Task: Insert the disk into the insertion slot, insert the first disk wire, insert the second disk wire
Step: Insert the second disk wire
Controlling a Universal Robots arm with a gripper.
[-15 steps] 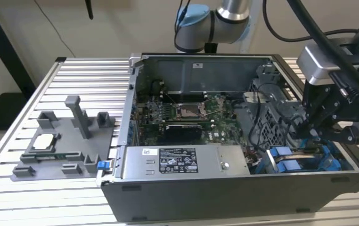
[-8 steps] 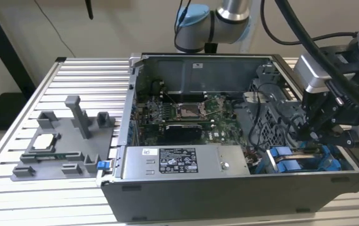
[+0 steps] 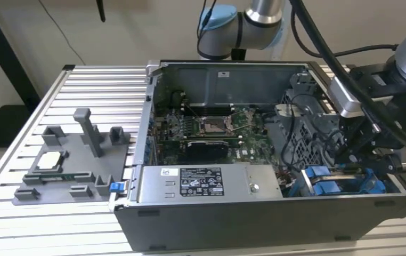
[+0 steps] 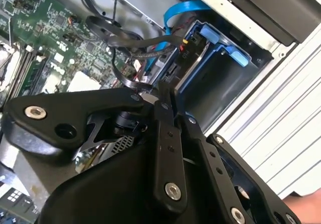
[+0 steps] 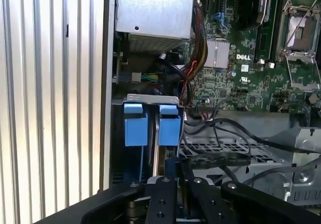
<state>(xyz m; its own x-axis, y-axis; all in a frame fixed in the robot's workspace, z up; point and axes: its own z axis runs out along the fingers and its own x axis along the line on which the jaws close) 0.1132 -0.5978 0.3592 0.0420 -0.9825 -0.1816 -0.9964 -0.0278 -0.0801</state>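
Reaching down into the open computer case [image 3: 260,224], the hand [image 4: 168,91] sits over the drive bay [image 3: 345,184] at the corner on the exterior view's right. In both wrist views its two black fingers [image 5: 170,171] are pressed close together with almost no gap, their tips at a black cable [image 4: 125,40] just beside the blue-framed disk [image 5: 169,128]; whether they pinch the cable or a plug I cannot tell. The disk stands on edge inside the bay, with a second blue tab [image 5: 135,126] next to it. Black cables loop from the bay toward the green circuit board [image 3: 210,128]. A grey power-supply box [image 3: 206,184] lies along the near wall of the case, beside the bay. On the slatted bench [image 3: 82,74], toward the exterior view's left, a grey plastic tray [image 3: 71,170] with upright posts stands apart from the case.
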